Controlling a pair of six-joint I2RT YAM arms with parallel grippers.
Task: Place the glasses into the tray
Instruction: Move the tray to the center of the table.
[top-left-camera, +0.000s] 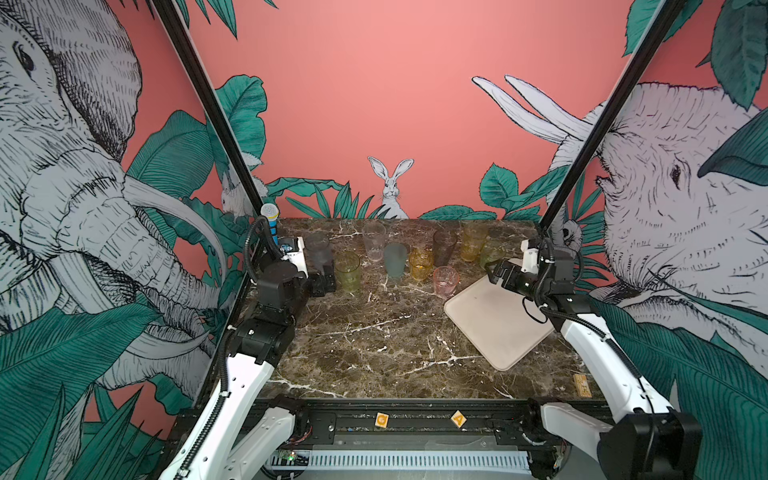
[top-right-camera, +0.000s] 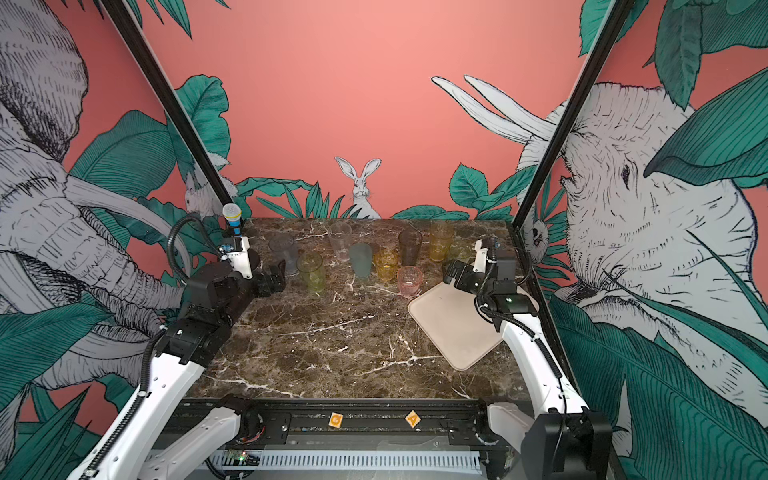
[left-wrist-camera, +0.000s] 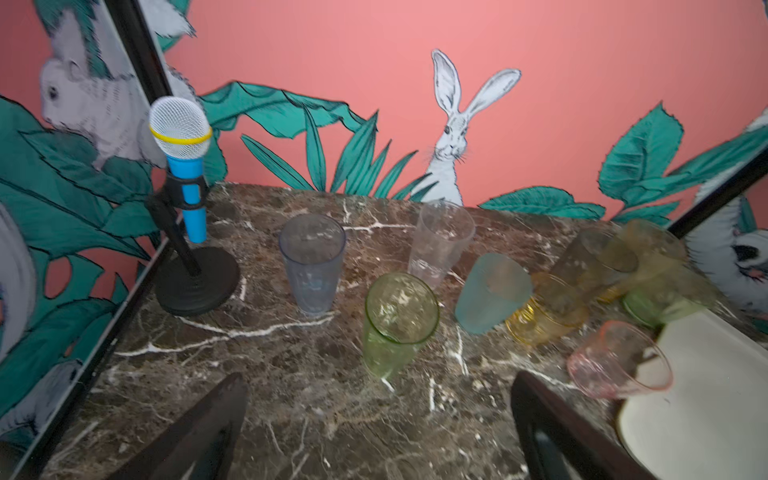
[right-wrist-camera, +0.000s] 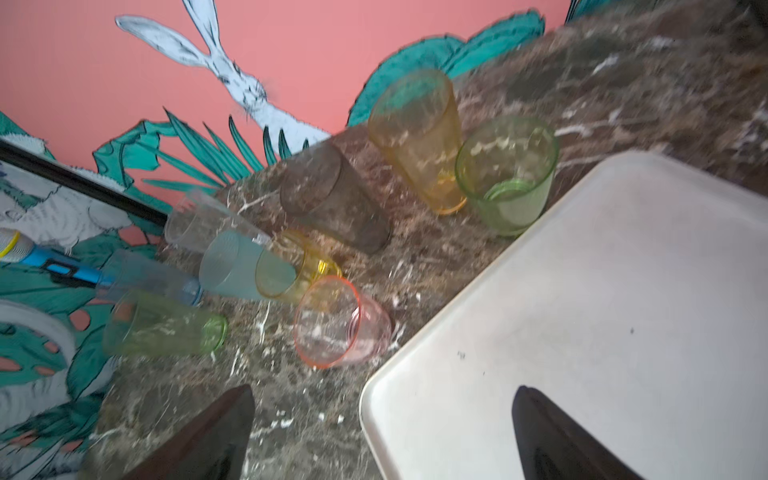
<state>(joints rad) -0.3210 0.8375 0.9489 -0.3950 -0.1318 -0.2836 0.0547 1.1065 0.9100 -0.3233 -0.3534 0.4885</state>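
Glasses (top-left-camera: 395, 259): nine, all upright on table (top-left-camera: 374, 332), none in tray (top-left-camera: 490, 328). Pink glass (right-wrist-camera: 338, 322) just ahead of right hand (right-wrist-camera: 384, 388), beside tray's corner. Short green glass (right-wrist-camera: 507, 174) at tray's far edge (contact unclear, view blurred). Right hand above tray's corner, spread wide, empty. Left hand (left-wrist-camera: 380, 376) likewise spread, empty; tall green glass (left-wrist-camera: 399, 316) just ahead. Grey glass (top-left-camera: 318, 247) base hidden behind left hand in a top view.

Coral jungle-mural walls (top-left-camera: 415, 104) around a brown marble tabletop (top-left-camera: 374, 345)
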